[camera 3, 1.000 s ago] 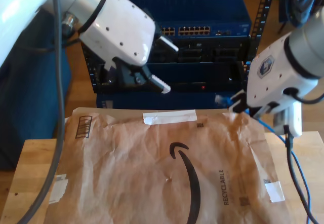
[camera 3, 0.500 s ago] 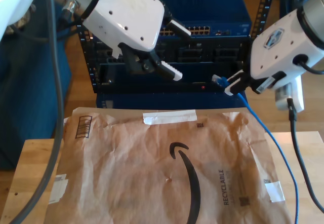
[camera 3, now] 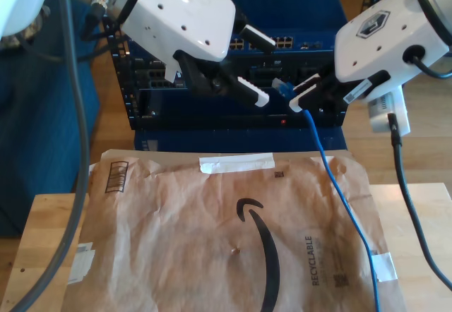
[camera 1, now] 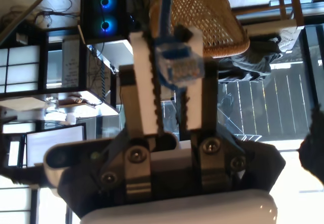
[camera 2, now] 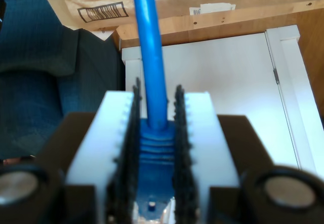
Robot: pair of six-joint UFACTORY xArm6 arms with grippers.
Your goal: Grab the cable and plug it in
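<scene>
— What is seen at the exterior view's left?

— A white arm [camera 3: 183, 15] is seen there, reaching toward the middle. My first gripper [camera 1: 169, 39] is carried by it. Its fingers are kept apart and nothing is clamped between them. In the first wrist view the clear plug [camera 3: 282, 85] is seen right at the fingertips.

— And in the middle?

— The plug is held in the air, in front of the dark blue rack [camera 3: 296, 15] and below its row of sockets [camera 3: 272, 42]. It is pointed toward the first gripper, just beside one fingertip. Whether they touch cannot be told.

— Where is the blue cable [camera 3: 332, 178] gripped?

— At the exterior view's right, by my second gripper [camera 3: 298, 99]. The jaws are closed tightly on the ribbed blue sleeve just behind the plug; this is shown clearly in the second wrist view. From there the cable is hung down across the brown paper envelope [camera 3: 212, 241], along its right side in the exterior view. The envelope is laid on the wooden table [camera 3: 42, 241].
</scene>
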